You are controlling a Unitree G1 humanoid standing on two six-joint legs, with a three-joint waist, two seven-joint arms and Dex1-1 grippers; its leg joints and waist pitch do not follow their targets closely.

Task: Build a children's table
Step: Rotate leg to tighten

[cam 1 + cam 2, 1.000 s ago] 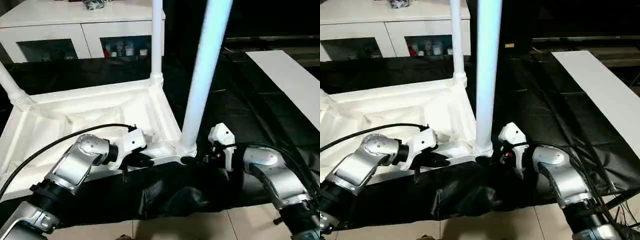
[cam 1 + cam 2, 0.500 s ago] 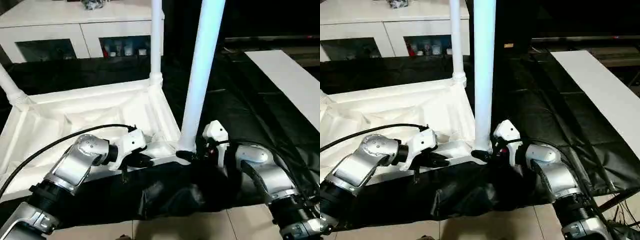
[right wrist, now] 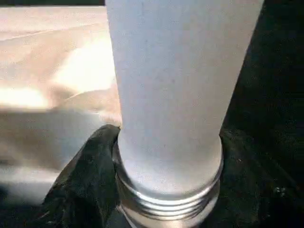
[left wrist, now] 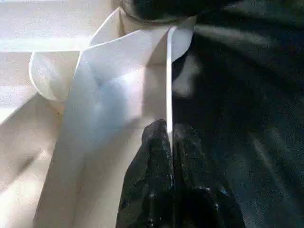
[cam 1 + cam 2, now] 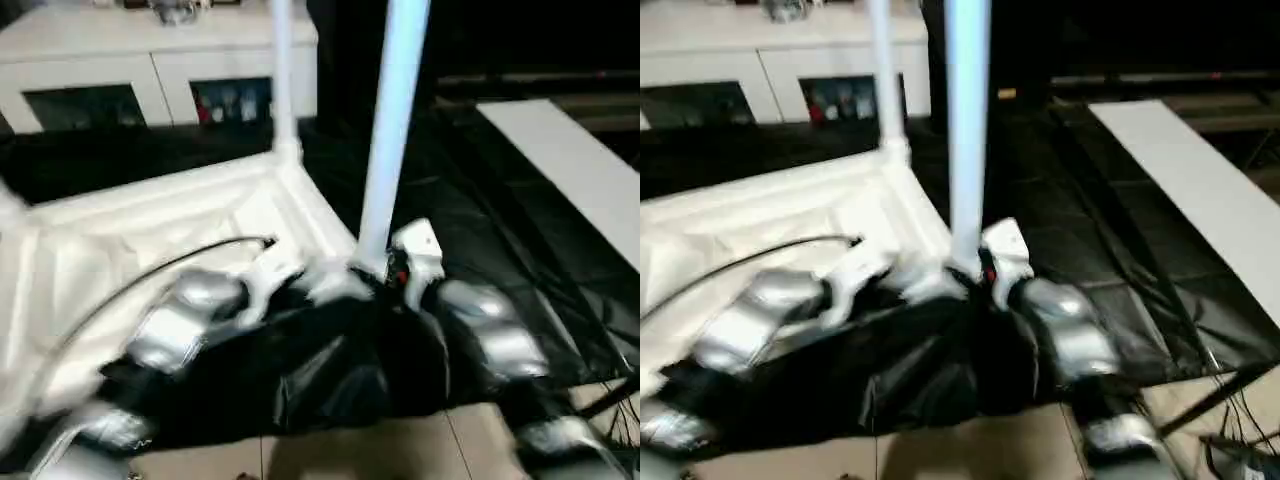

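The tabletop [image 5: 150, 230] is seen lying underside up on a black cloth [image 5: 480, 230] over the counter. Three legs are stood upright in its corner sockets: a left leg, a far right leg [image 5: 283, 80] and a near leg [image 5: 392, 130] at the corner closest to the robot. The left gripper [image 4: 170, 142] is shown with its jaws pressed together, pinching the thin near edge of the tabletop just beside that corner. The right gripper [image 5: 400, 268] is placed at the base of the near leg, where a ribbed collar [image 3: 168, 199] is seen; whether its jaws hold the leg cannot be told. A white cabinet [image 5: 150, 70] is seen beyond, and a flat white board [image 5: 570, 170] lies well apart on the right.
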